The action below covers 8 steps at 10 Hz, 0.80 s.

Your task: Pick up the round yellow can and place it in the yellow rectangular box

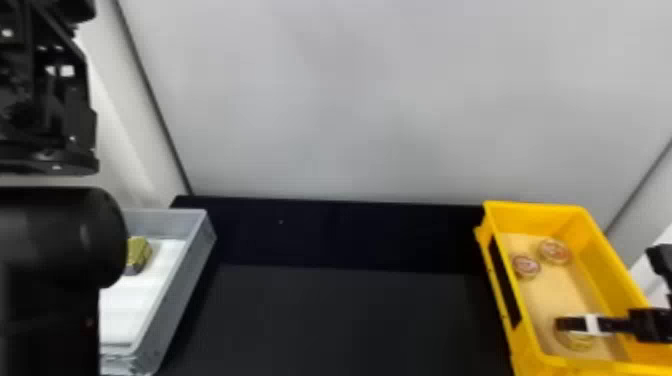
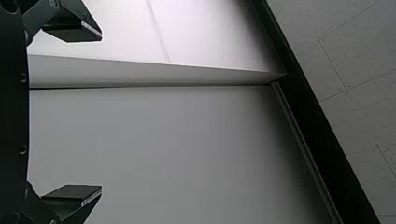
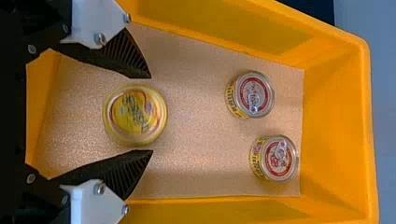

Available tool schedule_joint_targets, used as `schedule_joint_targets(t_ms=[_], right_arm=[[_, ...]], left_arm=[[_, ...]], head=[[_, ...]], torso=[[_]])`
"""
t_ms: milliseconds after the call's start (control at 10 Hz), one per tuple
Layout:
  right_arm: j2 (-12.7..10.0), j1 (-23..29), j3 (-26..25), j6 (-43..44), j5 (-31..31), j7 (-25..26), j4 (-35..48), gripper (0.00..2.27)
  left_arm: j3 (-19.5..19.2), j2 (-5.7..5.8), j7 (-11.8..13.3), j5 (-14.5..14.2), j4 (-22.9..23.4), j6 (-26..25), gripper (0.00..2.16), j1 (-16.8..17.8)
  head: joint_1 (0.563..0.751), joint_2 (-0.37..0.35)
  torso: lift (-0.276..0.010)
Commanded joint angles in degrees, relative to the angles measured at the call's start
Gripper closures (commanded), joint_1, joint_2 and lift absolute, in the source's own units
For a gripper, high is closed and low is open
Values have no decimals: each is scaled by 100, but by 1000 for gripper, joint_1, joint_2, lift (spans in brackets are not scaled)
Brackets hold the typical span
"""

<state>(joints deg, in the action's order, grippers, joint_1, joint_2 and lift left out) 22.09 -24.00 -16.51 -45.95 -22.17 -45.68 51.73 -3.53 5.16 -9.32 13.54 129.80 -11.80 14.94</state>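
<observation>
The head view looks forward and down from above, taking in the black tabletop (image 1: 340, 320), the grey bin (image 1: 185, 290), the yellow rectangular box (image 1: 595, 255) and the pale wall (image 1: 375, 100) from farther off. The left wrist view faces pale wall panels (image 2: 163, 140) and speckled tiles (image 2: 355, 70). The right wrist view looks down into the box from close above, sharing its interior, the round yellow can (image 3: 135, 115) and two pull-tab cans (image 3: 254, 95) with the head view.

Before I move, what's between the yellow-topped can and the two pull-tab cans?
Only the bare floor of the yellow box separates yellow-topped can and pull-tab cans, right wrist view.
</observation>
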Motion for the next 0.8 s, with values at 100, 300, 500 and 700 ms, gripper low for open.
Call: schedule_joint_targets(t_ms=[100,300,500,700], right_arm=[[-12,53,86,-224,-237,5,426,-1],[-21,158,51,-276,-272,-145,1234,-1],[-65,422,43,-637,-509,22,3018,-1],[-170,668,-1,-962,-641,787,4838,-1]], left_arm=[[-17,12,0,-10,1,1,125,-18],[-34,12,0,-10,1,19,125,-35],[-43,12,0,-10,1,10,125,-53],[-60,-15,0,-10,10,10,125,-79]], head=[[663,54],[663,54],[663,54],[663,54]], torso=[[-10],[-10],[-10],[-10]])
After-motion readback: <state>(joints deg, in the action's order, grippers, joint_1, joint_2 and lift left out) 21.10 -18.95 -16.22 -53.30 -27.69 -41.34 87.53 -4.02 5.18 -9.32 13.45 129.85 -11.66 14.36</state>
